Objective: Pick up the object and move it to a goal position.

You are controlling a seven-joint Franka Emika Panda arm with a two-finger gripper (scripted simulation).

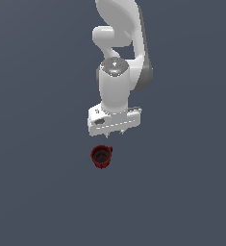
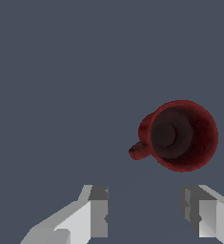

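Mug (image 1: pixel 101 157): a small dark red vessel with a dark interior, standing upright on the flat grey-blue bench (image 1: pixel 37 192), mouth facing up. In the exterior view it sits just below the gripper (image 1: pixel 113 136) in the picture, slightly toward the exterior view's left of the gripper's centre, and apart from it; no part of the arm touches it. A small handle projects from its side, toward the exterior view's upper right of the rim.

Wrist view: the mug (image 2: pixel 180 136) appears from above, rim roughly circular, a round floor visible inside. The handle shows as a short red loop on the side of the body. The mug lies ahead of the two fingers, offset toward one of them rather than centred on the gap.

Gripper (image 2: pixel 144 214): white body with grey inner finger pads. The jaws stand released, a wide strip of bare bench showing between the two fingers (image 2: pixel 98 214), and nothing held. The gap looks no broader than the mug body.

Arm (image 1: pixel 117 86): white Panda links descend from the top of the exterior view, wrist pointing down at the bench, with the hand hanging above the surface. Its height over the mug cannot be judged from these views.
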